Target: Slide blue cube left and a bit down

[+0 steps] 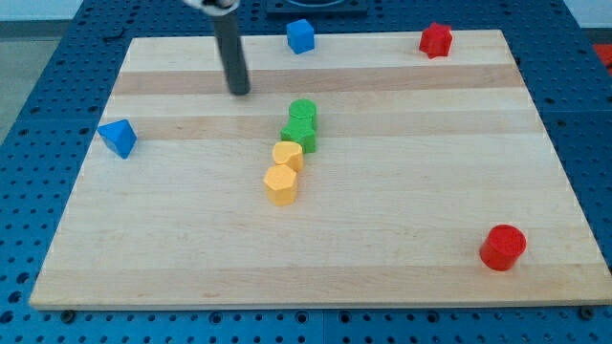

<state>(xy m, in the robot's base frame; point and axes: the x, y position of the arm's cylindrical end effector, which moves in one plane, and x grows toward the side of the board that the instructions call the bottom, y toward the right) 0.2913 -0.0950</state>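
Rod (229,48) top beyond view's top

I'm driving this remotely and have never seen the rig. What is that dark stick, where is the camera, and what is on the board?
The dark stick is a plain rod on the end of a robot arm. It has no gripper and holds nothing; it only pushes blocks with its lower end, my tip.

There is one camera, looking down at the wooden board at a slant. Where it is mounted is not on record.

On the board: the blue cube at the view's top edge, to the right of my tip and apart from it; a blue wedge-like block at the left; two green blocks and two yellow blocks in a close chain near the middle; a red block at top right; a red cylinder at bottom right.
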